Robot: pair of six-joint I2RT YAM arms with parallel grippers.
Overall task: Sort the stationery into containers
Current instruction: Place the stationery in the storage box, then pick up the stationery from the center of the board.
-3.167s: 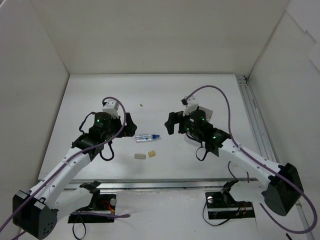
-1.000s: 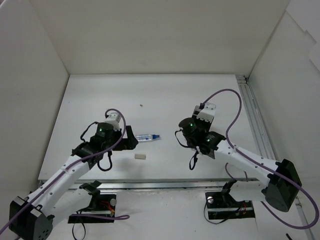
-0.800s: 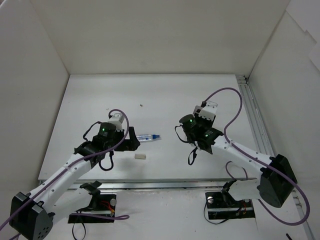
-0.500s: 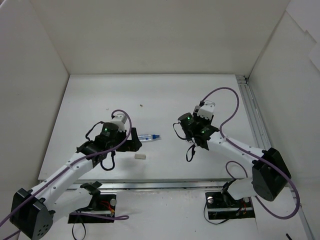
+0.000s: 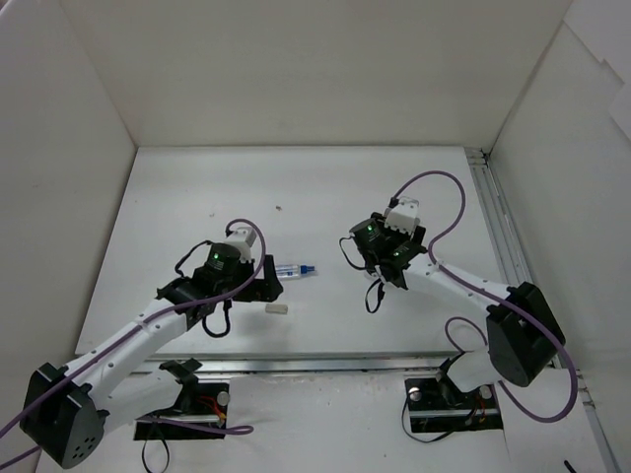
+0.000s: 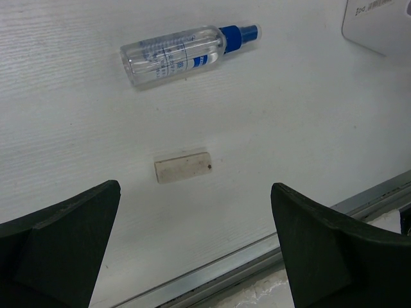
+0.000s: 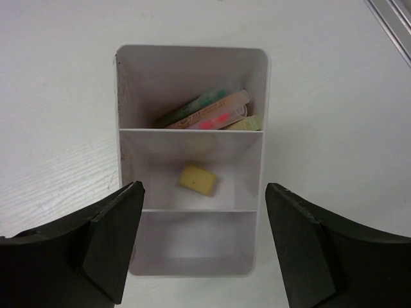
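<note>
Beige eraser (image 6: 182, 167) lay before the left gripper (image 6: 196, 228), jaws wide, empty; right gripper (image 7: 201, 239), less wide and empty, hovered over the box (image 7: 192, 69).

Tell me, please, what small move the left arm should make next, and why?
Probably lower the left gripper onto the beige rectangular eraser block: it lies on the table just ahead of the open jaws, and the white plastic three-compartment box already holds one yellowish eraser in its middle compartment.
</note>
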